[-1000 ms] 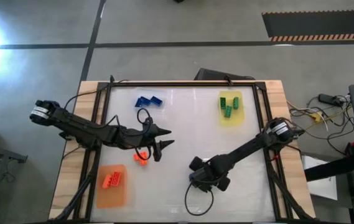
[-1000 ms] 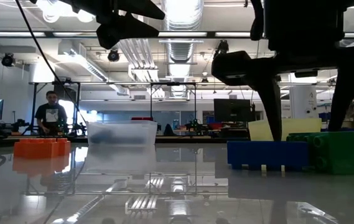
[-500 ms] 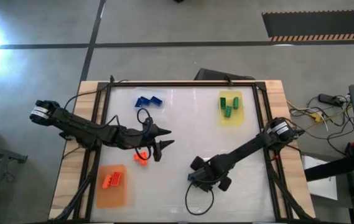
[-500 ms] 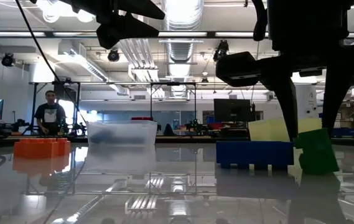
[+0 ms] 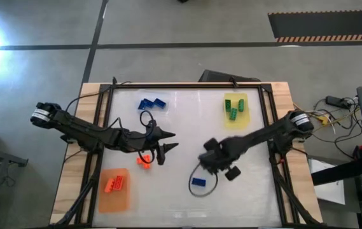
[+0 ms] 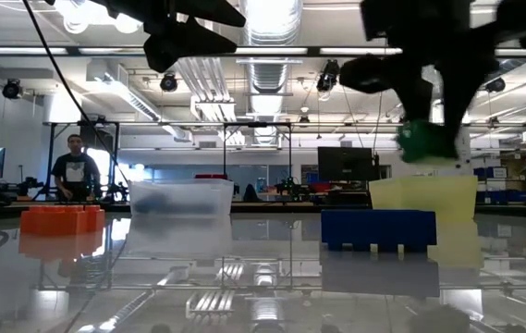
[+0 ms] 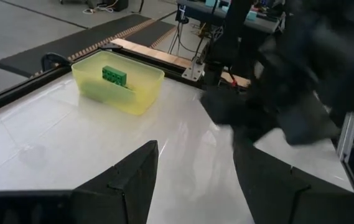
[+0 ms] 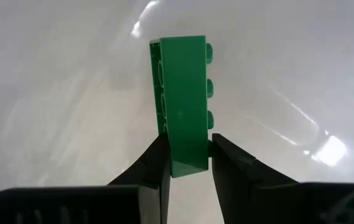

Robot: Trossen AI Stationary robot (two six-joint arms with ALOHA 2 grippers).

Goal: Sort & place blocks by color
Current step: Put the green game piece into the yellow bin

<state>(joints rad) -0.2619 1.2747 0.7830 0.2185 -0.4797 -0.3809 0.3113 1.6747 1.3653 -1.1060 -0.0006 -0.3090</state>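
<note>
My right gripper [image 5: 214, 158] hangs over the table's middle, shut on a green block [image 8: 183, 93], which shows high up in the low view [image 6: 426, 141]. A blue block [image 5: 198, 181] lies flat on the table just nearer than it. More green blocks [image 5: 234, 108] lie in the yellow tray [image 5: 247, 121] at the far right. Blue blocks [image 5: 152, 103] sit at the far left. Orange blocks [image 5: 115, 183] rest on the orange mat [image 5: 114, 200], and others [image 5: 144, 160] lie loose under my left gripper [image 5: 171, 143], which stands open and holds nothing. My right gripper pinches the green block's near end [image 8: 186, 155] between its two fingers, one on the studded top and one on the hollow underside. The fingers point down from above. The block sticks out level from their tips, clear of the table.
A clear tray [image 6: 179, 197] holds the far-left blue blocks. A black frame [image 5: 266, 133] rims the white tabletop. A person [image 6: 76, 171] stands far off in the room behind. Bare tabletop lies between the blue block and the yellow tray.
My right gripper has shut on the green block beside the blue one, lifted it clear of the table and carried it toward the far right, rolling its wrist. The blue block has stayed on the table.
</note>
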